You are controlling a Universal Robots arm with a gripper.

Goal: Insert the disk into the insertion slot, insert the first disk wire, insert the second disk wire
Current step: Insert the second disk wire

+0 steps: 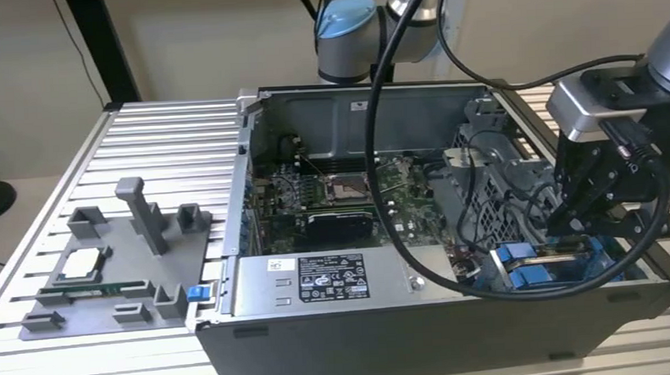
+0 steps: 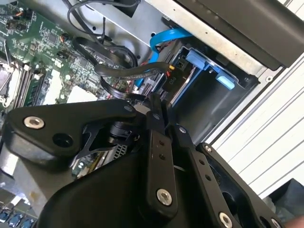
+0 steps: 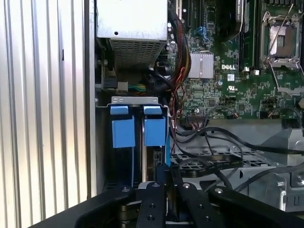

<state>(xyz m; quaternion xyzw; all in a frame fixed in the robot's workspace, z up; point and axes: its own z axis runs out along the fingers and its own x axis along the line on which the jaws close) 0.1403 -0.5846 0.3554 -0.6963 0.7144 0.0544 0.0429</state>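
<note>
I have the gripper (image 1: 580, 219) down inside the open computer case (image 1: 431, 319), at the corner where the insertion slot (image 1: 542, 263) sits, on the far side of the power supply box (image 1: 316, 281) from the grey fixture tray (image 1: 101, 274) that lies on the ribbed worktop (image 1: 44, 251). In the first wrist view the insertion slot (image 3: 135, 142) shows as a narrow bay between the case wall and the green motherboard (image 3: 237, 71), with two blue tabs (image 3: 137, 130) side by side at its mouth next to the power supply box (image 3: 130, 28). The disk (image 3: 152, 164) appears to stand on edge in the bay just below the tabs, though only a thin sliver of it is clear to me. My jaws look drawn nearly together, their tips right at the bay; in the second wrist view a fingertip (image 2: 156, 107) sits just beside a black connector (image 2: 173, 71) with thin coloured leads, and I cannot tell for sure whether anything is pinched between them. A light blue flat cable (image 2: 166, 38) curves above that connector, and a bundle of black wires (image 2: 109, 66) loops over the motherboard (image 2: 42, 47) close by. The arm's own black cable (image 1: 409, 201) hangs across the case in the exterior view
</note>
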